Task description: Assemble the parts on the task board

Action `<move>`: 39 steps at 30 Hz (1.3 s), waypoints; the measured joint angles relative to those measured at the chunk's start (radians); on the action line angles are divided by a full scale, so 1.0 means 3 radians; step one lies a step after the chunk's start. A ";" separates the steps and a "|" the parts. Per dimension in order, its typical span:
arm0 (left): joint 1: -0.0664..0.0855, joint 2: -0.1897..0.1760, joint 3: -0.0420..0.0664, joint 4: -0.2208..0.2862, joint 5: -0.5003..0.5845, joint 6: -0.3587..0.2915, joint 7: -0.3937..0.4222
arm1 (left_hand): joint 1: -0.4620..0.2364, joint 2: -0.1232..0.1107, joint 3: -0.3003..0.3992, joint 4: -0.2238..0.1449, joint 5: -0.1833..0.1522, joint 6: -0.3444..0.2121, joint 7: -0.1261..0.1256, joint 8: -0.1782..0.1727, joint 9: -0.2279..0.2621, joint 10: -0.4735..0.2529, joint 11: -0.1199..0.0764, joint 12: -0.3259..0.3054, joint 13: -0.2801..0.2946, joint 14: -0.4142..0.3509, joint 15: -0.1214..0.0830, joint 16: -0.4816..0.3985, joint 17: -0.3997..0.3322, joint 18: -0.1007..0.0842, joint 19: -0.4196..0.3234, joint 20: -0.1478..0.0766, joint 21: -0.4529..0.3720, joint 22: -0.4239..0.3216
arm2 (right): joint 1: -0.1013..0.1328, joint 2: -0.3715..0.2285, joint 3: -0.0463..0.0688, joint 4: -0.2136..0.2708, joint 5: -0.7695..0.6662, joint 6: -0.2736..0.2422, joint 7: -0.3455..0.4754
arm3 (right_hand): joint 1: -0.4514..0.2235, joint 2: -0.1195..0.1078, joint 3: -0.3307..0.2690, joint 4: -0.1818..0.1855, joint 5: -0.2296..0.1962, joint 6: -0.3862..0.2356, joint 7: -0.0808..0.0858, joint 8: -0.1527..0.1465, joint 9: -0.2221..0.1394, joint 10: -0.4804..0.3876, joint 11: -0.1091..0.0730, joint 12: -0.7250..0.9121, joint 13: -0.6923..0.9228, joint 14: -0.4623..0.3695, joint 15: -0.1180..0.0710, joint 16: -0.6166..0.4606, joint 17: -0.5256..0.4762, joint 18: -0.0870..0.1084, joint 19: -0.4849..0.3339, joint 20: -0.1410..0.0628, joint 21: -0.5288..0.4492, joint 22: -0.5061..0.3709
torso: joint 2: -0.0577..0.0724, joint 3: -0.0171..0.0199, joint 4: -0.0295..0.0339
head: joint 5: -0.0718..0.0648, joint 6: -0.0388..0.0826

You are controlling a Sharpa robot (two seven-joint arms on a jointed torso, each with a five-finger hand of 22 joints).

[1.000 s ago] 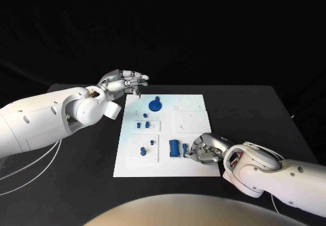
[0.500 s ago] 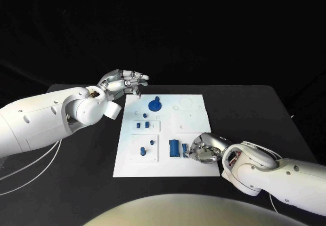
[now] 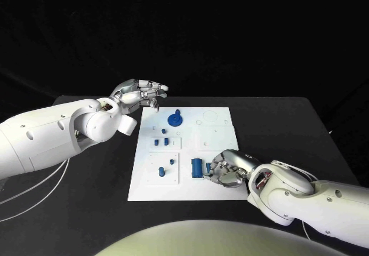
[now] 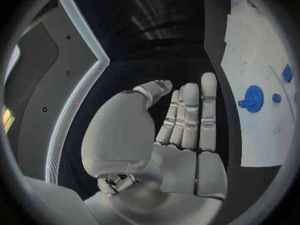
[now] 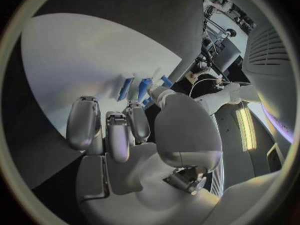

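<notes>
White task board point(image 3: 219, 141) lies mid black table point(image 3: 292, 128), bare table on both sides; blue gear point(image 3: 176, 118) near its far end, small blue parts point(image 3: 162, 142) in the left recessed squares, blue block point(image 3: 197, 168) near the front. Left hand point(image 3: 141, 94) hovers off the board's far-left corner, fingers extended, holding nothing. Right hand point(image 3: 228, 169) sits over the board's front-right edge, fingers curled by a slim blue piece point(image 3: 208, 169); cannot tell whether it grips it.

Hidden and unreadable areas

The right hand point(image 3: 228, 169) is covering the task board point(image 3: 219, 193) at lower right of centre, partly hiding a small blue part point(image 3: 208, 169); whether its fingers are touching that part is too unclear to tell.
</notes>
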State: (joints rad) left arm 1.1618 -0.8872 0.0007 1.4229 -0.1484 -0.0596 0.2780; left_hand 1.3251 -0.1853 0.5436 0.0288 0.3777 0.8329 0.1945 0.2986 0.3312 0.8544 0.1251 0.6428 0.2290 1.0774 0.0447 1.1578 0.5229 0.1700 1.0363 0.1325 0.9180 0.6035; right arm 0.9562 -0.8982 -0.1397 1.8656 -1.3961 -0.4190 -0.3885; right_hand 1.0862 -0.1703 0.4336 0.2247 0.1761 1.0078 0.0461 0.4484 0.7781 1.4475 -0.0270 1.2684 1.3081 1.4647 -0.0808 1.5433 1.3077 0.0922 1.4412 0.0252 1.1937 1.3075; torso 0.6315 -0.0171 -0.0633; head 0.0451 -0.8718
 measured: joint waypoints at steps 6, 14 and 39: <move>0.0000 0.0003 0.0000 0.0000 0.0000 0.0000 0.0000 | 0.0000 0.0000 0.0000 0.0000 0.0000 0.0000 0.0000 0.0000 0.0000 0.0000 0.0000 0.0000 0.0000 0.0000 0.0000 0.0000 0.0000 0.0000 0.0000 0.0000 0.0000 0.0000 | 0.0003 0.0085 -0.0001 -0.0033 -0.0034 0.0013 0.0013 | 0.0013 0.0013 0.0000 0.0000 -0.0020 0.0000 0.0000 0.0000 0.0000 0.0005 -0.0005 0.0007 0.0000 0.0000 0.0000 0.0000 0.0000 0.0000 0.0000 0.0000 0.0004 0.0000 | 0.0003 0.0000 0.0003 | 0.0000 -0.0002; 0.0000 0.0005 0.0000 0.0000 0.0000 0.0001 0.0000 | 0.0000 0.0000 0.0000 0.0000 0.0000 0.0000 0.0000 0.0000 0.0000 0.0000 0.0000 0.0000 0.0000 0.0000 0.0000 0.0000 0.0000 0.0000 0.0000 0.0000 0.0000 0.0000 | 0.0004 0.0175 -0.0001 -0.0117 -0.0079 0.0048 0.0008 | 0.0013 0.0013 0.0000 0.0000 -0.0043 0.0011 -0.0011 0.0000 0.0003 0.0005 -0.0005 0.0007 -0.0001 0.0000 0.0000 0.0000 0.0000 0.0000 0.0000 0.0000 0.0015 -0.0001 | 0.0004 0.0000 0.0006 | 0.0005 -0.0003; 0.0000 0.0004 0.0000 0.0000 0.0000 0.0003 -0.0002 | 0.0000 0.0000 0.0000 0.0000 0.0000 0.0000 0.0000 0.0000 0.0000 0.0000 0.0000 0.0000 0.0001 0.0000 0.0000 0.0000 0.0001 0.0000 0.0000 0.0000 0.0000 0.0000 | 0.0006 0.0208 0.0001 -0.0183 -0.0207 0.0051 -0.0030 | 0.0062 0.0062 0.0007 -0.0011 -0.0067 0.0022 -0.0022 0.0000 0.0002 0.0029 -0.0005 0.0046 -0.0002 0.0000 0.0000 0.0013 -0.0001 0.0000 0.0012 -0.0012 0.0015 0.0002 | 0.0001 0.0001 0.0000 | 0.0027 -0.0003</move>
State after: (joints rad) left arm 1.1617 -0.8859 0.0007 1.4229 -0.1485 -0.0587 0.2775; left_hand 1.3251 -0.1853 0.5436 0.0288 0.3778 0.8329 0.1945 0.2986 0.3312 0.8544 0.1251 0.6427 0.2292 1.0774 0.0447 1.1578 0.5231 0.1700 1.0362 0.1325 0.9180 0.6036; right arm 0.9579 -0.8359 -0.1394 1.8106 -1.4581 -0.4038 -0.3975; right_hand 1.1049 -0.1516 0.4357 0.2213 0.1561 1.0144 0.0395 0.4484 0.7787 1.4562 -0.0285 1.2821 1.3076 1.4647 -0.0806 1.5472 1.3075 0.0923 1.4448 0.0215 1.1983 1.3080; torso 0.6317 -0.0168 -0.0634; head 0.0532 -0.8726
